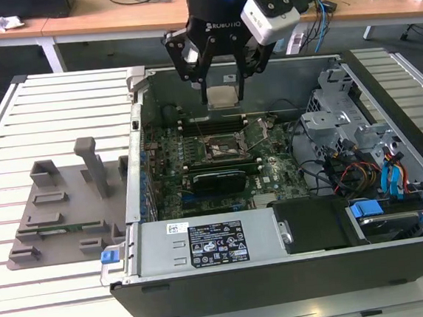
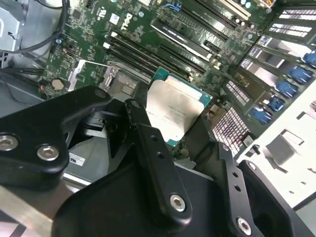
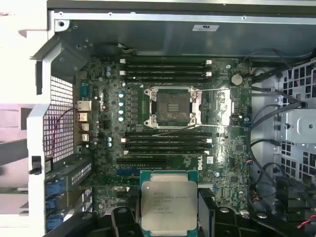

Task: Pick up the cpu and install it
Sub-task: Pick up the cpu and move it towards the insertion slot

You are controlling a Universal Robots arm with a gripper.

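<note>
While the white slatted surface (image 1: 58,98) carries an open computer case (image 1: 282,289) lying on its side, the arm hangs over the far part of the case. Inside lies the green motherboard (image 3: 232,148), and above it the black tool (image 1: 223,92) points down with its 2 fingers (image 2: 150,148) closed on opposite edges of the cpu (image 3: 168,202). On the board, the socket (image 3: 172,106) sits between 2 banks of memory slots, its dark centre bare and its thin levers swung out. The cpu is held flat, metal top towards the wrist, in the air above the board and, in the exterior view, nearer the case's far wall than the socket is. By my reading the pick is done and the carry to the socket is in hand. That step calls for the chip to sit squarely over the frame, edges parallel, and for a level, gentle descent, since the socket contacts are likely delicate
</note>
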